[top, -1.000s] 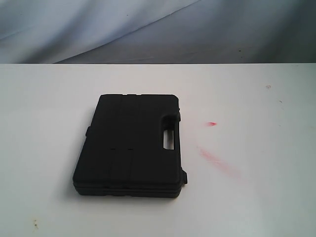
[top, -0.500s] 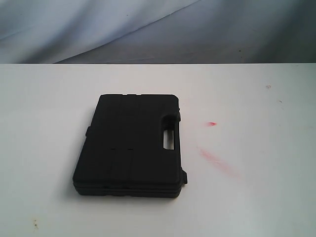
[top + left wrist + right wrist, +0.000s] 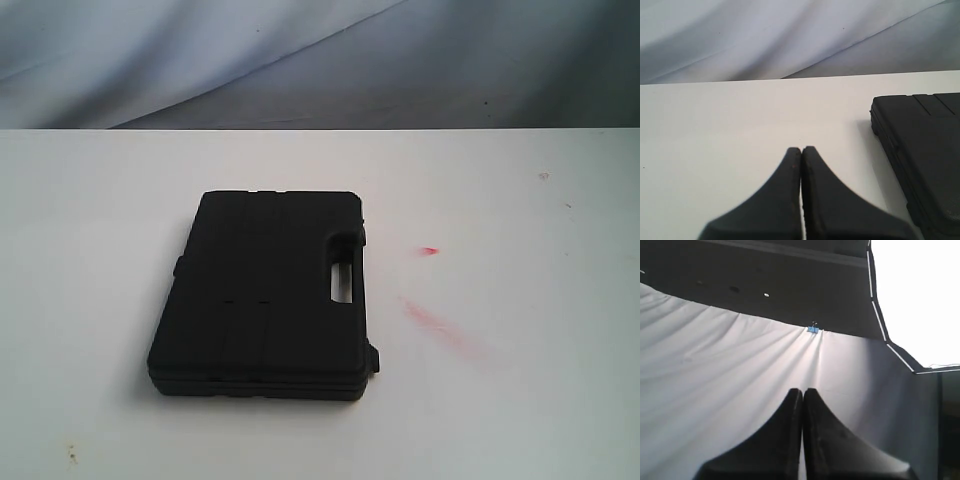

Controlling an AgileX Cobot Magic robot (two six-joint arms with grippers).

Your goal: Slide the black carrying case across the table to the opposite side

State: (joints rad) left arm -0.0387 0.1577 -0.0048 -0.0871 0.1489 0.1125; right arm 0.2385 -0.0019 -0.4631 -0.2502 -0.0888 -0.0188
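1. Left gripper (image 3: 801, 149) is hanging over bare white tabletop with its two dark fingers pressed flat together and nothing between them. The right gripper (image 3: 802, 390) is closed in the same way, also holding nothing, and is facing a grey cloth rather than the table.
2. The table (image 3: 520, 400) is filling most of the exterior view as a broad white surface, and it is also running under the left gripper (image 3: 715, 130).
3. The grey cloth (image 3: 300, 60) is hanging in soft folds behind the table's far edge. In the right wrist view it (image 3: 715, 380) is spreading below a dark band.
4. The black carrying case (image 3: 265, 290) is lying flat and closed on the table, a little left of the middle in the exterior view, with its handle slot (image 3: 340, 283) facing the right side. One corner of the case (image 3: 925, 150) is showing in the left wrist view, near the closed fingers but apart from them.
5. A long red smudge (image 3: 440, 325) is streaking the table to the right of the case, clear of it, and a smaller red spot (image 3: 428, 250) is sitting just beyond it.
6. A blue clip (image 3: 813, 329) is pinching the top edge of the cloth.
7. Tiny specks (image 3: 543, 176) are dotting the table far from the case.
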